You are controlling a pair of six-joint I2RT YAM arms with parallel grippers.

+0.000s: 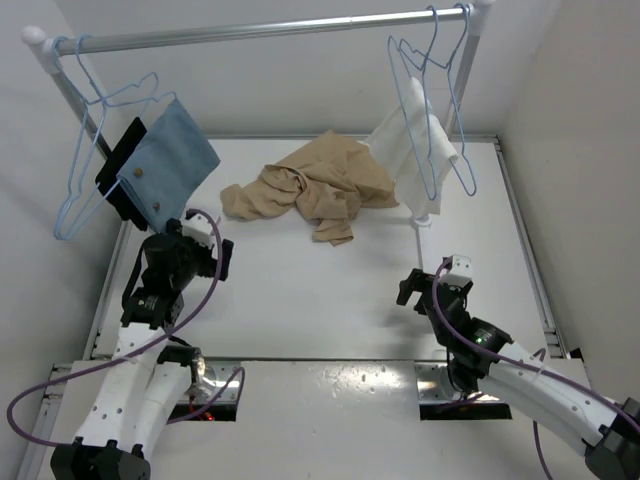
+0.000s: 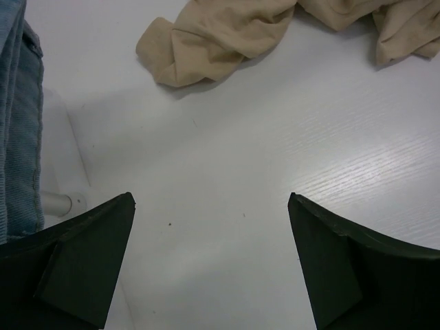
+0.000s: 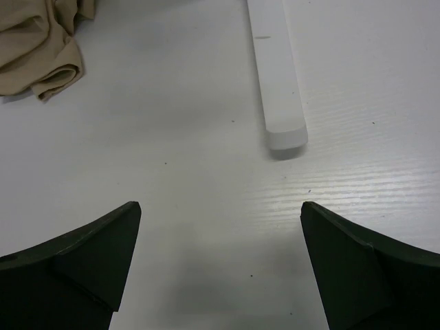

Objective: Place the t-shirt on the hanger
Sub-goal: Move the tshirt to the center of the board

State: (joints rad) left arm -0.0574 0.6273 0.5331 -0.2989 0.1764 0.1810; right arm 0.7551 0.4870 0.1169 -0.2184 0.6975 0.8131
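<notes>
Both wide open and empty, your left end effector and right end effector face the t-shirt, heaped left-to-right on the desk at upper centre of the top view, the left one nearer.

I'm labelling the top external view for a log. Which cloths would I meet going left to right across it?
blue cloth → t-shirt → white towel

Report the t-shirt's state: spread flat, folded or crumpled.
Crumpled. The t-shirt lies in a wrinkled heap on the table, its layers bunched over each other, no edges laid straight.
</notes>
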